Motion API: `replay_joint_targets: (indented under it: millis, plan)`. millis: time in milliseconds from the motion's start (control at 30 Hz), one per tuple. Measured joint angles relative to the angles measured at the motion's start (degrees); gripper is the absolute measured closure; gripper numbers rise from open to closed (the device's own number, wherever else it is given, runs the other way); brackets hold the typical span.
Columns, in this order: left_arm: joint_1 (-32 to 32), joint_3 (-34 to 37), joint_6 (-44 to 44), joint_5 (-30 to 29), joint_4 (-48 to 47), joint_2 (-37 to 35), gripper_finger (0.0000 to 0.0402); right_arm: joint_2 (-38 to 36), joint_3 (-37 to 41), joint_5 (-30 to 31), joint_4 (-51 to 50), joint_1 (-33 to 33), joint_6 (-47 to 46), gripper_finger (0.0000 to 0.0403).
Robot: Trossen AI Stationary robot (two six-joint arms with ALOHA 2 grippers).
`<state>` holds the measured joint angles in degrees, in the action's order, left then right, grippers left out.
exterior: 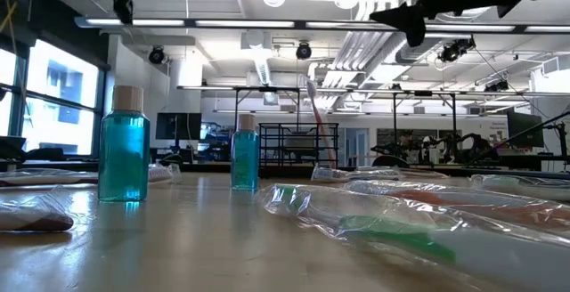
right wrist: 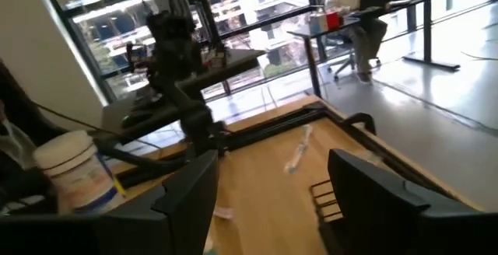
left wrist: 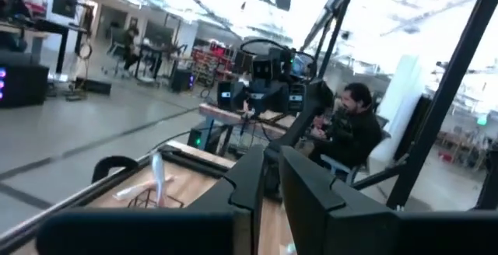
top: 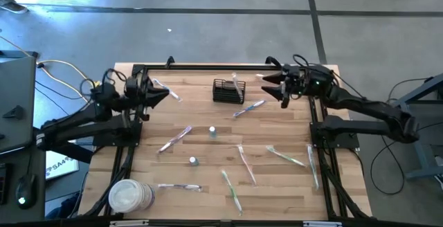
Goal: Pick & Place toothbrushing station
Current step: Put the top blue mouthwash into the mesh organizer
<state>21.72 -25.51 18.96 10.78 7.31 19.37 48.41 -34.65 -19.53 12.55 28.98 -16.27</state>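
Note:
The toothbrushing station, a small black wire-mesh basket [top: 225, 91] [exterior: 298, 145], stands on its base at the table's far middle. One wrapped toothbrush [top: 238, 86] [left wrist: 158, 176] stands up in it, leaning on its rim. My left gripper [top: 165, 96] [left wrist: 272, 200] hovers high to the basket's left, pointing at it, its fingers a narrow gap apart with nothing between them. To the basket's right my right gripper [top: 275, 86] [right wrist: 272, 200] hovers just as high, partly open and holding nothing.
Several wrapped toothbrushes lie flat across the table, one [top: 249, 107] just near the basket, another [top: 174, 139] left of the middle. Two small blue bottles [top: 212, 131] [top: 194, 160] stand upright mid-table. A round white tub [top: 130, 196] sits at the near left corner. A person [left wrist: 354, 127] sits beyond the table.

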Motion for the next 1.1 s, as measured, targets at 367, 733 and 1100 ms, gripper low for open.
replay_joint_targets:
  millis: [367, 733, 1100]
  plan:
    - [0.0, -24.83, -0.38, 11.74, -8.72, 24.56, 0.0248, -3.54, 0.0, 7.7, -1.21, -9.61, -0.59, 0.0167]
    - [-6.51, -38.88, -3.59, 23.24, -8.93, 39.3, 0.0179, -6.13, 0.0, 7.88, -3.58, -16.75, -0.59, 0.0167]
    - [-16.01, -56.37, -17.12, 13.83, -30.62, 46.17, 0.0179, -8.53, 0.0, 6.03, -6.2, -21.18, -0.61, 0.0167]
